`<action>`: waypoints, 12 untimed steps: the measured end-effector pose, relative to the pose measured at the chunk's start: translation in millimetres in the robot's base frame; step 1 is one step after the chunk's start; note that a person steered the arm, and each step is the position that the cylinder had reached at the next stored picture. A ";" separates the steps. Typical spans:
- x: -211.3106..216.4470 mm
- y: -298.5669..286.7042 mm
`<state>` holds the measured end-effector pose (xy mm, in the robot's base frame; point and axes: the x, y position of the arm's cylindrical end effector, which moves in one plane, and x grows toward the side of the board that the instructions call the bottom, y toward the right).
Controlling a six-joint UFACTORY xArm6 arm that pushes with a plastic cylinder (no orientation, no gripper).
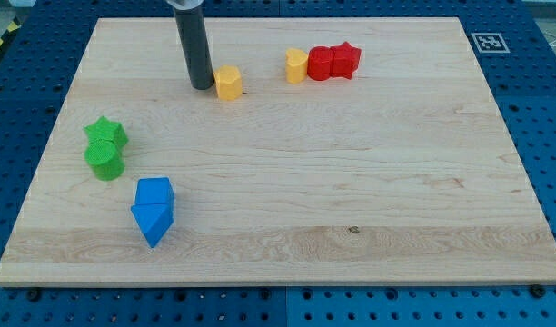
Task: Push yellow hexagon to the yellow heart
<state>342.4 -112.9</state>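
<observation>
The arm carries no gripper, only a rod whose tip [203, 86] rests in the upper left of the frame, just left of the yellow hexagon [228, 82]. The yellow heart [297, 65] lies further right and slightly higher, touching 2 red blocks [333, 62] on the table [351, 182]. An off-centre push could likely spin the hexagon past the heart, or shove it too hard and scatter the reds.

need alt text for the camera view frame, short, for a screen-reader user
My tip sits just to the view's left of the yellow hexagon near the top of a wooden board, with the yellow heart farther right, against two red blocks. Two green blocks and two blue blocks sit at the view's left.
</observation>
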 end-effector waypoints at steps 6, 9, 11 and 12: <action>-10.9 42.6; 10.3 55.5; -4.4 77.2; -4.4 69.2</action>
<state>338.0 -43.7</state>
